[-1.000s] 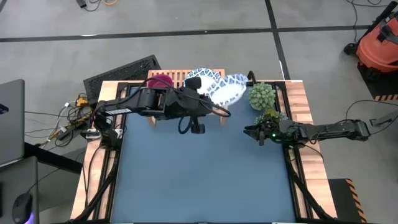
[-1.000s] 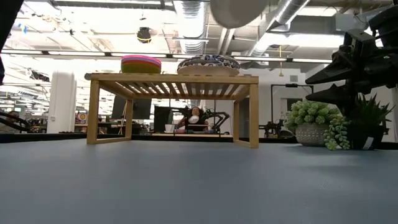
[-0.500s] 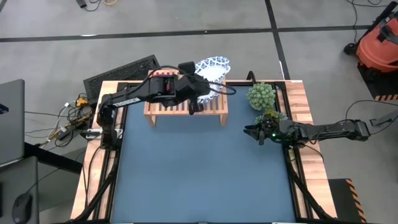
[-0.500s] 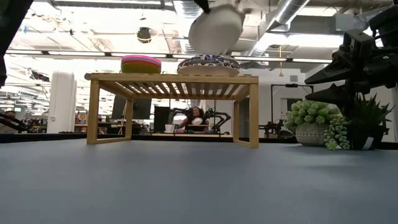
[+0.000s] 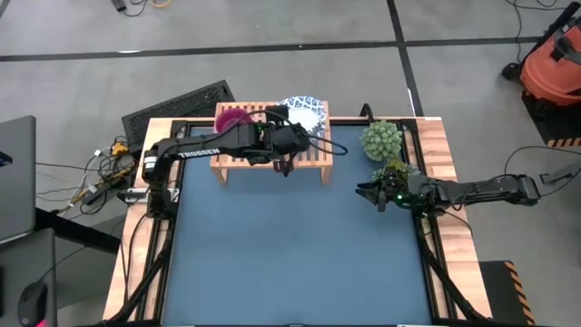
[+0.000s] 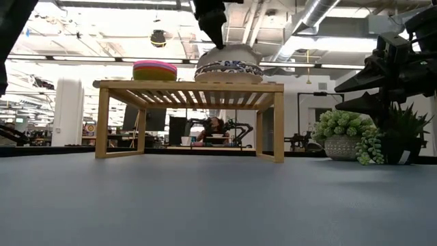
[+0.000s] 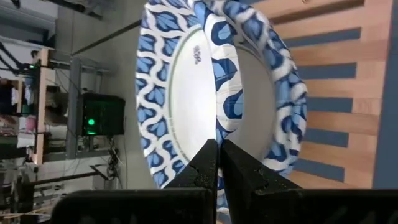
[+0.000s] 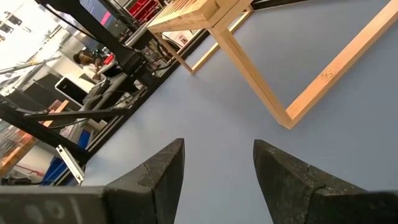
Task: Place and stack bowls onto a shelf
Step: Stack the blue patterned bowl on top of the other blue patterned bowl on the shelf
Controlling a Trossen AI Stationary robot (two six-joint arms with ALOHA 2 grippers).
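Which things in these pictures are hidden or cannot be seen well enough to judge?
- Lower white bowl: high view, the left arm and the upper bowl cover it; the wrist view does not show whether the two touch.
- Colour stack: low view shows only rims edge-on; high view shows only magenta on top. The bowl count is unclear.
- Left hand: low view cuts it off at the top edge.

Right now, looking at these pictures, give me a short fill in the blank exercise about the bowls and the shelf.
1. The left gripper is shut on the rim of a white bowl with a ____ pattern.
2. That bowl sits on another patterned bowl on top of the ____.
3. The stack of small bowls on the shelf has a ____ bowl on top.
4. The right gripper is ____ and holds nothing.

Missing words: blue; shelf; magenta; open
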